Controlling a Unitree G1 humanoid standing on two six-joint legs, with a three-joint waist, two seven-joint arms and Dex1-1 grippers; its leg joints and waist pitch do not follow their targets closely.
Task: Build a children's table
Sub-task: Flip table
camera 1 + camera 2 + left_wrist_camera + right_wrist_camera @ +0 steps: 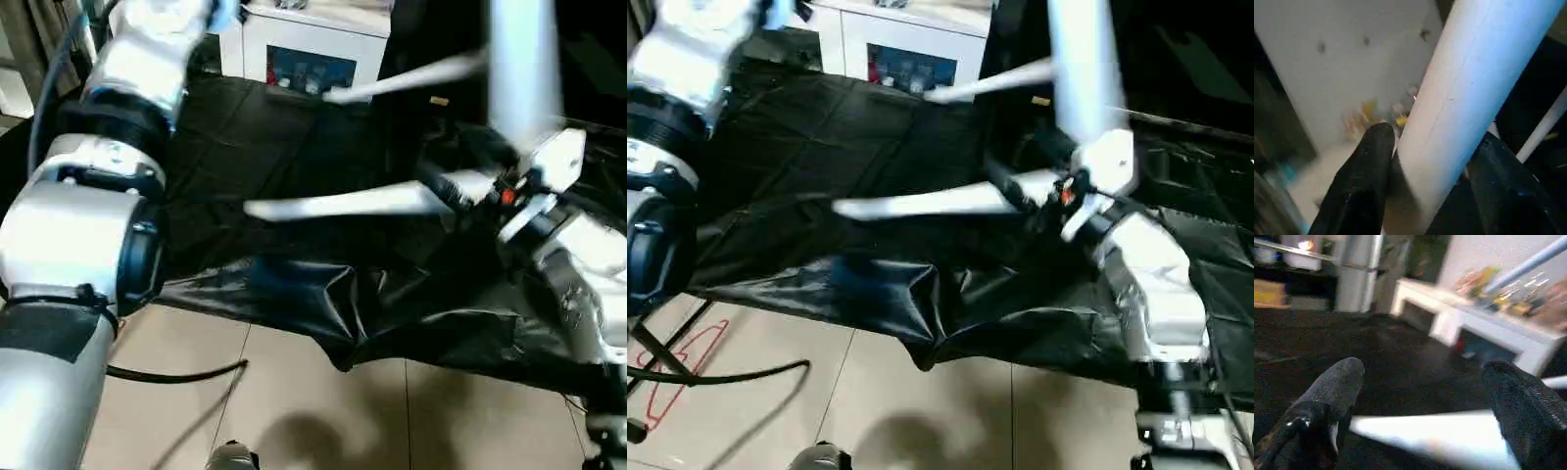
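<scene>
The left gripper [1432, 161] clamps one white leg [1469, 98], keeping it raised, while the right gripper [1425, 401], fingers spread, straddles another leg [1440, 435] in the air above the black sheet [823, 147]

White legs [921, 204], black sheet [823, 147]

My head cameras look down over the black sheet [294, 284]; each wrist camera peers closely along its claw at a leg [1469, 98].

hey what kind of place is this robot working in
Probably an indoor room set up as a work or test area: a tiled floor, a black sheet spread out as the work surface, and a white glass-door cabinet with small items inside against the wall.
</scene>
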